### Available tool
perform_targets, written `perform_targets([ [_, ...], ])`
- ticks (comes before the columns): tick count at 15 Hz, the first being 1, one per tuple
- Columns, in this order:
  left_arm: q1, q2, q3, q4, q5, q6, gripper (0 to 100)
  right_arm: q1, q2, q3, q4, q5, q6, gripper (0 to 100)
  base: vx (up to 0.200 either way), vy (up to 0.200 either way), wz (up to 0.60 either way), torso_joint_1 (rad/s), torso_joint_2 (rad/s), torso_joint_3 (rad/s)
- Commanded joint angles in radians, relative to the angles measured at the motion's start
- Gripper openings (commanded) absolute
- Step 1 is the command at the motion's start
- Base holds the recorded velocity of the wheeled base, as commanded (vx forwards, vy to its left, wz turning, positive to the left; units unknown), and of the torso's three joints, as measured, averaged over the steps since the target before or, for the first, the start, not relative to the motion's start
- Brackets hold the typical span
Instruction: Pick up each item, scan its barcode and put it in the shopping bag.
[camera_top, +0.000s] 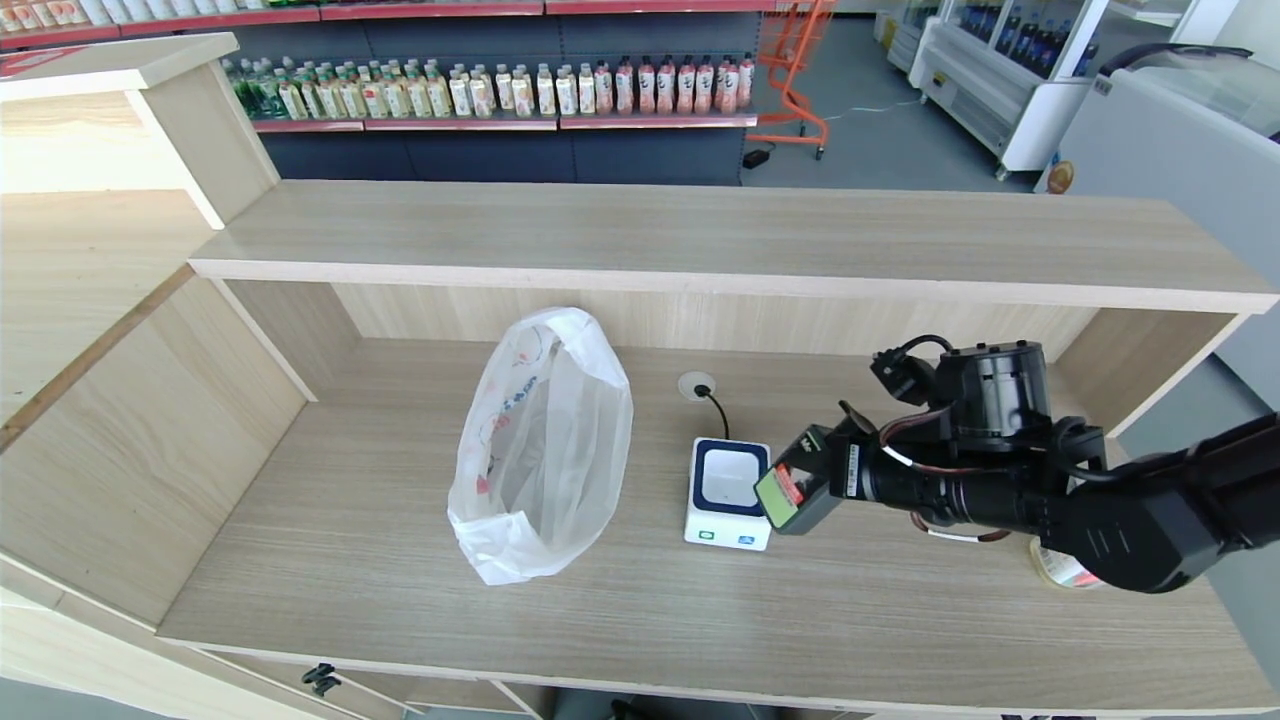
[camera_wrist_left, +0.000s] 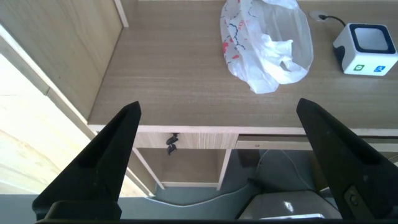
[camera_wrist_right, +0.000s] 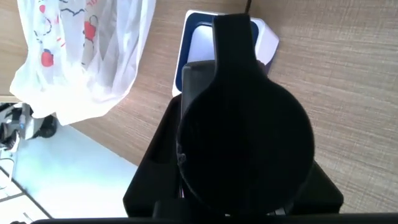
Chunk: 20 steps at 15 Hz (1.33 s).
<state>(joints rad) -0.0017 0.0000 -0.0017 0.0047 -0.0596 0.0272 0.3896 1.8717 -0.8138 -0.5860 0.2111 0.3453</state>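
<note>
Right gripper (camera_top: 812, 478) out over the right half of the tabletop (camera_top: 330, 560), jaws clenched on a small box (camera_top: 788, 496): dark grey w/ light green and a red patch on the face turned twd the scanner. Held off the surface, tilted, just right of the scanner (camera_top: 728, 492) and overlapping its right edge in the head view; touching or not, cannot tell.

Scanner: white cube, blue-rimmed window on top, mid-tabletop. Black cable (camera_top: 716, 410) off its far side into a round grommet (camera_top: 696, 384).

Shopping bag (camera_top: 545, 450) left of the scanner, near it but apart. Thin translucent white plastic w/ red and blue print, slumped, mouth sagging open twd the near edge. Contents: cannot tell thru the film.

Round printed item (camera_top: 1058, 572) at far right of the tabletop, mostly hidden behind the right arm; can or cup, cannot tell.

Left gripper (camera_wrist_left: 217, 106) high, off the near edge of the tabletop, left of the bag; jaws released, spread wide, gripping nothing.

Behind the counter: store shelf w/ a row of bottles (camera_top: 480, 90).
</note>
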Motion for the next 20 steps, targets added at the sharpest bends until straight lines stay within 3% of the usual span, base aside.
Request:
perform_targets([
  [1,0.000,0.002,0.000,0.000,0.001,0.000,100,0.014,0.047,-0.033,-0.003,0.001,0.000,0,0.000,0.000,0.00,0.000,0.00,0.000],
  [14,0.000,0.002,0.000,0.000,0.000,0.000,100,0.061,0.188,-0.113,-0.068,0.001,0.000,0,0.000,0.000,0.00,0.000,0.00,0.000],
  [20,0.000,0.002,0.000,0.000,0.001,0.000,100,0.063,0.124,-0.122,-0.069,0.005,0.006,0,0.000,0.000,0.00,0.000,0.00,0.000],
])
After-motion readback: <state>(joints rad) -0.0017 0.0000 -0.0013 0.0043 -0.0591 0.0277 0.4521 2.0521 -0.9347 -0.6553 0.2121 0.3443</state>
